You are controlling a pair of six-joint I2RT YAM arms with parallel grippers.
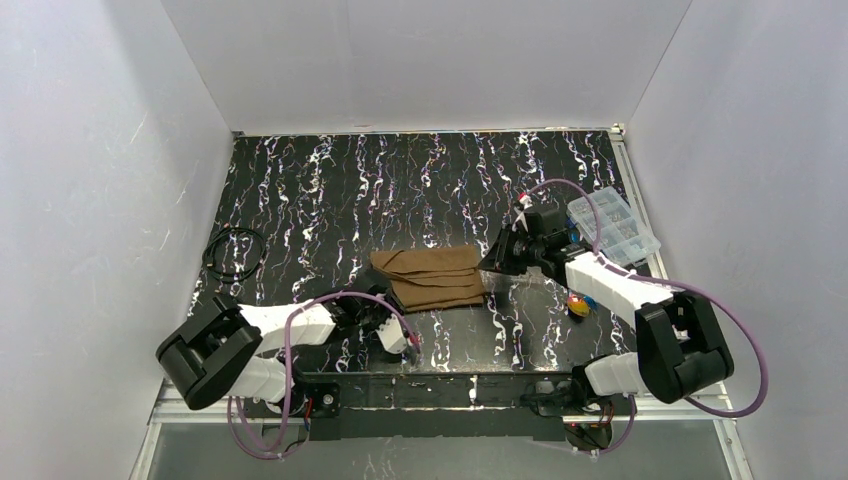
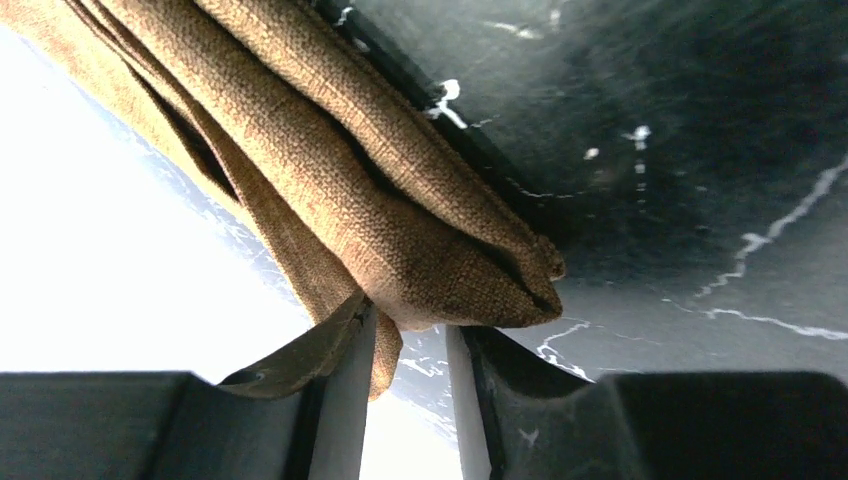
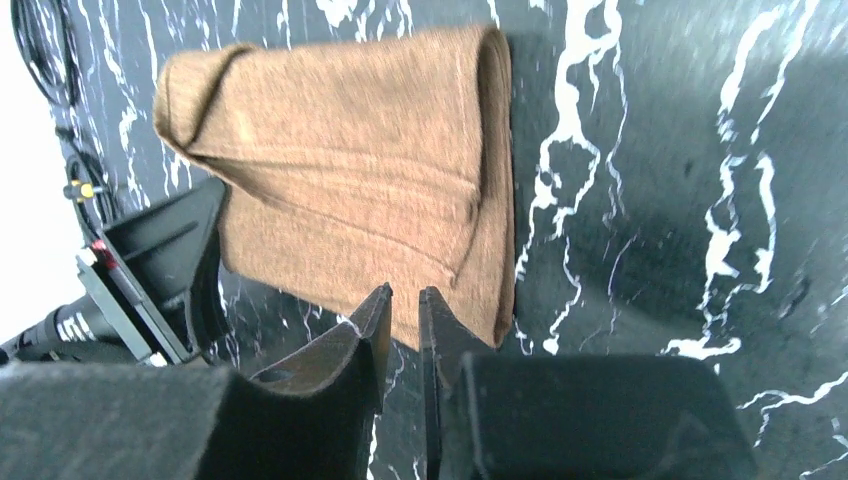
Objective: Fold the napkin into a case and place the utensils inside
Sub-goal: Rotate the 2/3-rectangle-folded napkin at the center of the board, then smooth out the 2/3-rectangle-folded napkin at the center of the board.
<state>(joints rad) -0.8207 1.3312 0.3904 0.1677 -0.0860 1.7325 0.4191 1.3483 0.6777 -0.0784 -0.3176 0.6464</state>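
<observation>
Black marbled table point(image 1: 300, 190) holds the napkin point(image 1: 432, 277) partly folded, with the utensils point(image 1: 578, 306) lying outside it. Left gripper point(image 2: 410, 328) sits narrow around its corner, grip unclear; right gripper point(image 3: 405, 300) is nearly closed, apparently empty.

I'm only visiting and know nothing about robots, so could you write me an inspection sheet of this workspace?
Surface: black table with white veins.
Job's things: brown napkin folded in layers mid-table; small colourful utensils lie to its right beside the right arm, not in the napkin.
Clutter: clear compartment box at the far right.
Grippers: left gripper at the napkin's near edge, jaws narrow with cloth between them; right gripper at its right edge, jaws nearly together; a firm grip cannot be told for either.
Cables: purple cables loop off both arms; black cable coil at the left.
Surroundings: plain white walls.
</observation>
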